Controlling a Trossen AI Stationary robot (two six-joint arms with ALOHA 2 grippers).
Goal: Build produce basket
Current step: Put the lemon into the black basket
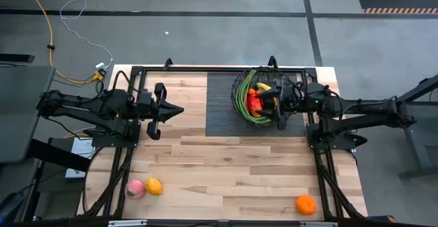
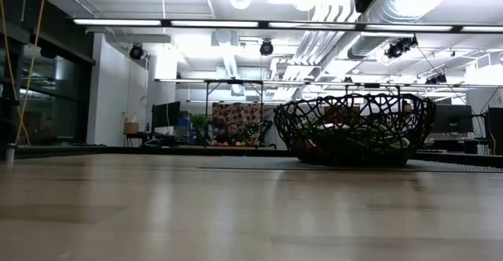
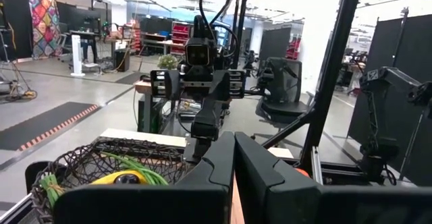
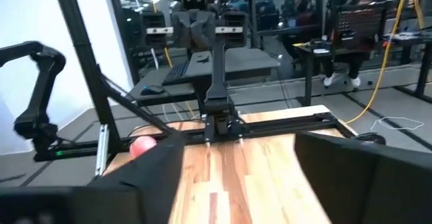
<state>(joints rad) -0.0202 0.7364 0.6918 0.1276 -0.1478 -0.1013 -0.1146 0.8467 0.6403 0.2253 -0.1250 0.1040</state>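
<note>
The black wire basket (image 1: 259,97) stands on a dark ribbed mat at the table's far side; in the low view the basket (image 2: 354,127) rests on its base. Inside lie green stalks (image 1: 241,98), a red piece (image 1: 254,104), a yellow banana (image 1: 264,87) and something dark. A pink peach (image 1: 135,189), a yellow-orange fruit (image 1: 154,186) and an orange (image 1: 306,204) lie near the near edge. My right gripper (image 1: 279,104) hangs open over the basket's right side, and its own view shows the right gripper (image 4: 236,183) spread wide and holding nothing. My left gripper (image 1: 178,109) is shut, raised left of the mat, seen also as the left gripper (image 3: 233,177) pointing at the basket (image 3: 101,166).
The dark ribbed mat (image 1: 222,111) lies under the basket. Black frame rails (image 1: 205,69) run along the far edge and down both sides. Bare wood (image 1: 226,165) stretches across the table's middle between the basket and the fruits near the front edge.
</note>
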